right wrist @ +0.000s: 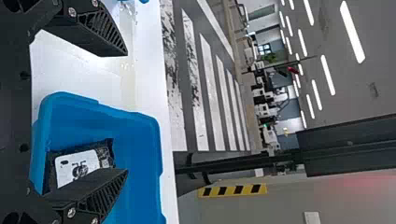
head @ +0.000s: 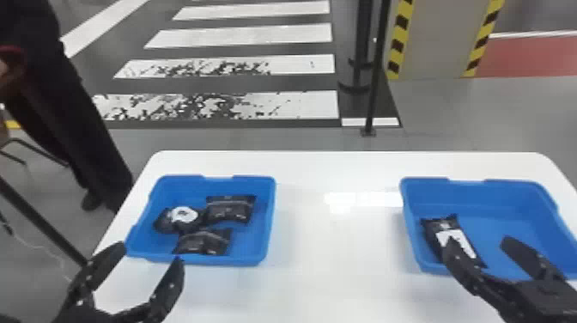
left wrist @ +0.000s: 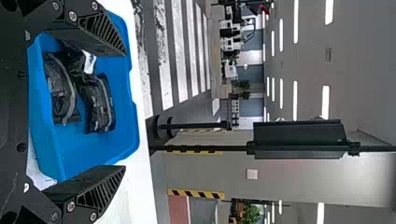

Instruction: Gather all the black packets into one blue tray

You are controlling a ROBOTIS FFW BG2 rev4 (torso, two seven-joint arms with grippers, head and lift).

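Note:
In the head view, my left gripper stands open at the near edge of the left blue tray, which holds three black packets: one with a white label, one at the back and one in front. My right gripper, also open, is over the near part of the right blue tray. A black packet with a white label lies in that tray, partly behind one finger. In the left wrist view, my left gripper is empty; so is my right gripper in the right wrist view.
Both trays stand on a white table with a wide gap between them. Beyond its far edge, a dark post rises from the floor.

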